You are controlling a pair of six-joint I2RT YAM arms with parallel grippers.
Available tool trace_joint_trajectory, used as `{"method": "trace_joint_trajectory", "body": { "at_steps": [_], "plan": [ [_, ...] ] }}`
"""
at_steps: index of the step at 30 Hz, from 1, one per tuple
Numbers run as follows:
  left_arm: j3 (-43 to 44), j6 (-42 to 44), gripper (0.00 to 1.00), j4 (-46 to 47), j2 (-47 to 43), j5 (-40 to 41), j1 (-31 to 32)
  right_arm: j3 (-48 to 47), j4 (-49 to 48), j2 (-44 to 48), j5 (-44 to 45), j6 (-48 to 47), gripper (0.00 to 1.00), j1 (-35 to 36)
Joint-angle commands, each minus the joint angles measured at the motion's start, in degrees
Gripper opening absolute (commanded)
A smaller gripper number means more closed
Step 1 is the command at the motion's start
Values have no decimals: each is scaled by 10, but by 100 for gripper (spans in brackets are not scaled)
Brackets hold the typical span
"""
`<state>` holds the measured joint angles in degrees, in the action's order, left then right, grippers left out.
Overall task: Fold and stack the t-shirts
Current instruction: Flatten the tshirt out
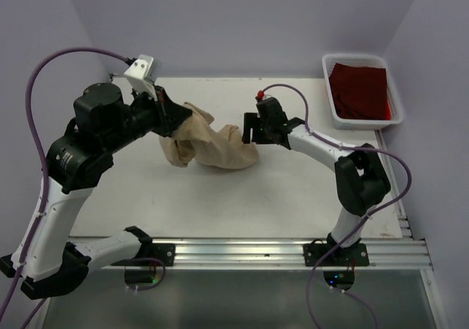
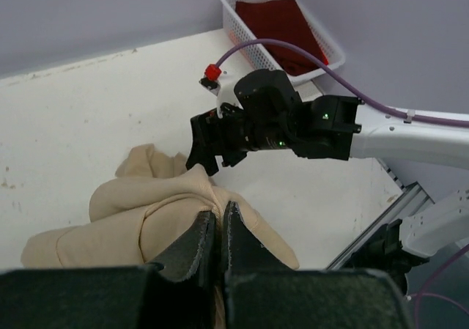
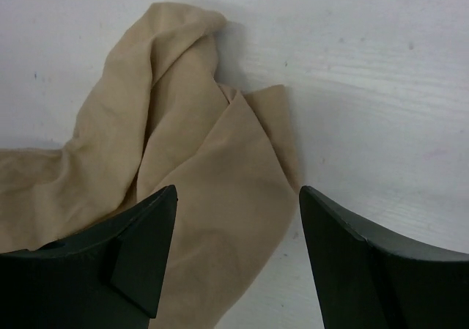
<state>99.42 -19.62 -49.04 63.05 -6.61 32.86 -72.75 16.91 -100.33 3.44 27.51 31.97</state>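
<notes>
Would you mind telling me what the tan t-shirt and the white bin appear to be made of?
The tan t-shirt looks like soft, matte cloth, perhaps cotton: it lies in limp folds and creases. The white bin appears to be rigid plastic: thin walls with a moulded lattice and a smooth rim.

Wide-spread claw (image 3: 238, 193) over crumpled tan t-shirt (image 3: 183, 124)

the tan t-shirt (image 3: 190, 168) is cut off by the right wrist view's left and bottom edges.
</notes>
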Motion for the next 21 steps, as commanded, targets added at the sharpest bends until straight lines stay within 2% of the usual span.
{"method": "trace_joint_trajectory", "body": {
  "at_steps": [1, 7, 13, 20, 21],
  "plan": [
    [-34, -12, 0, -2, -6, 16, 1, -17, -19, -34, -68, -9, 72, 13],
    [-43, -31, 0, -23, -43, 55, 1, 20, -36, -57, -82, -5, 72, 37],
    [-113, -73, 0, -28, -109, 84, 1, 38, -52, -87, -77, -4, 67, 51],
    [-166, -98, 0, -48, -155, 102, 1, 24, -46, -121, -43, -11, 41, 59],
    [-171, -102, 0, -48, -162, 102, 1, 21, -43, -122, -39, -11, 30, 60]
  ]
}}
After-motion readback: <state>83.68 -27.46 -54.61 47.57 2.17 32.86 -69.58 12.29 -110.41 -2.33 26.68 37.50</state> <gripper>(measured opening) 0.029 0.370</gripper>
